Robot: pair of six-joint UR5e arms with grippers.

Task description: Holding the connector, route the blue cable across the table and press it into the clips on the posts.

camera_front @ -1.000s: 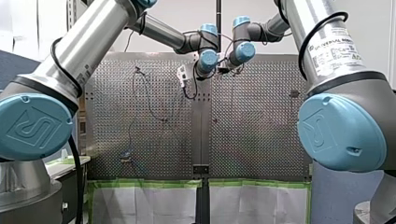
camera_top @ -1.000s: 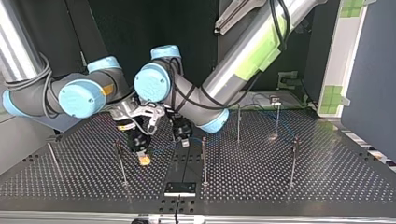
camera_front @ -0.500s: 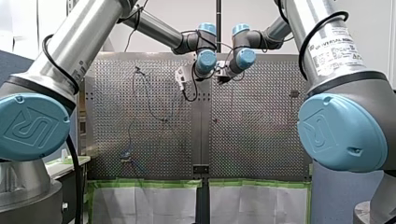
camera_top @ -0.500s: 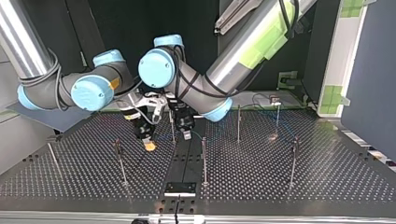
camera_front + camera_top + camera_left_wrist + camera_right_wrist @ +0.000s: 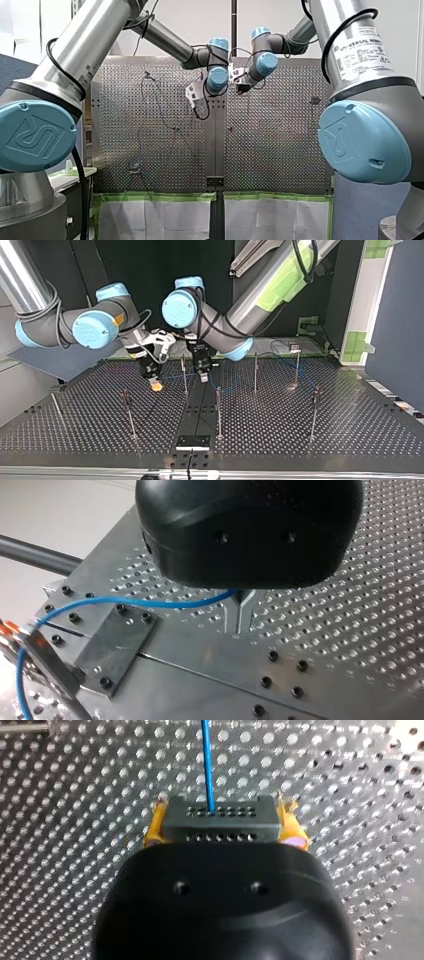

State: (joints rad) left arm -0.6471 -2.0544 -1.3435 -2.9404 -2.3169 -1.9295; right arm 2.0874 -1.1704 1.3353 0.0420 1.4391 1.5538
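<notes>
One perforated metal table (image 5: 310, 440) fills the work area, with a plain centre strip (image 5: 197, 407) down it. There's a dark backdrop behind it in the top view and a pale wall in the front view. You've got both arms reaching to mid-table: right arm (image 5: 90, 330) at the top view's left, left arm (image 5: 260, 295) at its right, with green tape on it. Several thin posts (image 5: 218, 410) stand upright across the table. Right gripper (image 5: 156, 385) is low over the table, beside the centre post (image 5: 184, 374). Left gripper (image 5: 204, 377) is just on that post's other side.

Right wrist view: yellow pads (image 5: 155, 825) are clamped on both ends of the dark connector (image 5: 220, 822), which sits level between them. The blue cable (image 5: 206, 765) leaves its face straight ahead.

Left wrist view: metal fingers (image 5: 234, 612) are almost together with only a slit between. They pinch the cable right under the gripper body, and the cable then curves off above a bolted plate (image 5: 115, 640).

Top view: the cable runs from the right gripper past the centre post to the left gripper, then toward the posts at the view's right
</notes>
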